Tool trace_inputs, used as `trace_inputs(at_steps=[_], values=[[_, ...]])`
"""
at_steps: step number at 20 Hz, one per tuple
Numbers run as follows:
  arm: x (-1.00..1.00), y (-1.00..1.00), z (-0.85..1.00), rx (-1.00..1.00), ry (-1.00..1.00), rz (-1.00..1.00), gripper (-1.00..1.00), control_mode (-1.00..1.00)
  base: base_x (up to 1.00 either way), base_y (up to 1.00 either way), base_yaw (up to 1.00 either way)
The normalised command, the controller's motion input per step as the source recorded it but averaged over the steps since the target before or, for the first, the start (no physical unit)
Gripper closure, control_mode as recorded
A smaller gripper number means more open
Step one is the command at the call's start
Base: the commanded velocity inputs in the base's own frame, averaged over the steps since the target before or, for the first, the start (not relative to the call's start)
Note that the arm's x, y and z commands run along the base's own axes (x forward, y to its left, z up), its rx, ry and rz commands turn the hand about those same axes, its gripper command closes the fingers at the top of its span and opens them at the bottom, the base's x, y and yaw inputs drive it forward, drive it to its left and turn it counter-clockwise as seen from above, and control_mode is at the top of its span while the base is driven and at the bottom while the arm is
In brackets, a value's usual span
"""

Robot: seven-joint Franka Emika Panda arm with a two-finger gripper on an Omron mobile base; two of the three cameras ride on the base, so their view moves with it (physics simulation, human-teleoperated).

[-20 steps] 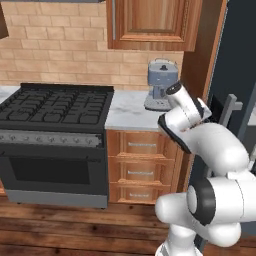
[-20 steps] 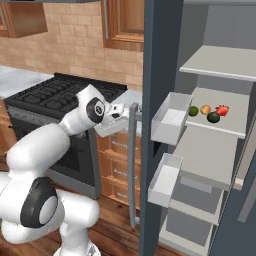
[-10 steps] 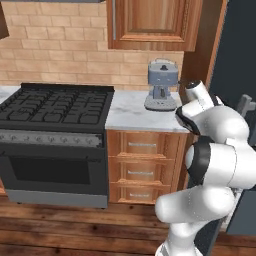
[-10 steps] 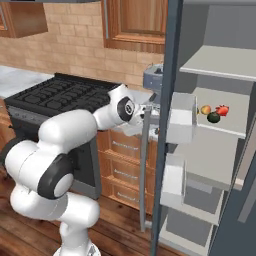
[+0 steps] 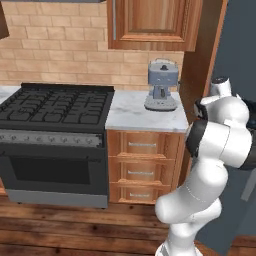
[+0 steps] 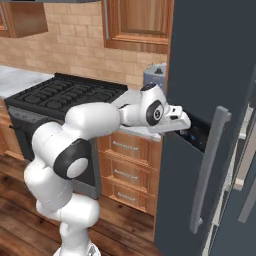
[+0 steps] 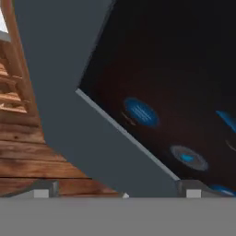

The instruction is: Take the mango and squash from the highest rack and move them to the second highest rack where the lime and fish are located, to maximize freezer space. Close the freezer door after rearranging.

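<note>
The freezer door (image 6: 210,75) shows its dark blue-grey outer face and stands almost shut, its long grey bar handle (image 6: 207,170) toward me. My gripper (image 6: 186,122) is open and pressed against that face, at a dark control panel (image 6: 197,137). In the hand view the gripper (image 7: 119,192) sits close to the door (image 7: 60,92), and the panel (image 7: 175,92) shows blue buttons. Just a pale sliver of the freezer interior (image 6: 246,132) remains visible past the door's edge. Mango, squash, lime and fish are hidden behind the door.
Left of the freezer are a marble counter (image 5: 132,112) with a grey coffee machine (image 5: 161,86), wooden drawers (image 5: 142,170) below and a wooden wall cabinet (image 5: 150,22) above. A black stove (image 5: 55,107) stands further left. Wooden floor (image 5: 75,225) lies in front.
The freezer door has swung from wide open to nearly shut, with my hand moving right against its outer face. The shelves and the fruit on them have gone out of sight.
</note>
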Motion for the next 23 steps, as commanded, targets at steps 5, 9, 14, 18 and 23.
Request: trace_inputs(at_steps=[5, 9, 14, 18, 23], values=[[0.57, -0.80, 0.00, 0.38, -0.08, 0.44, -1.00, -1.00, 0.00, 0.00, 0.00], [0.46, -0.51, 0.00, 0.43, -0.24, 0.64, -1.00, -1.00, 0.00, 0.00, 0.00], [0.24, -0.05, -0.06, 0.31, -0.17, 0.60, -1.00, -1.00, 0.00, 0.00, 0.00], [-0.06, 0.45, -0.19, 0.10, -0.05, 0.34, -1.00, -1.00, 0.00, 0.00, 0.00], [-0.10, 0.65, -0.17, 0.00, -0.01, 0.16, -1.00, -1.00, 0.00, 0.00, 0.00]])
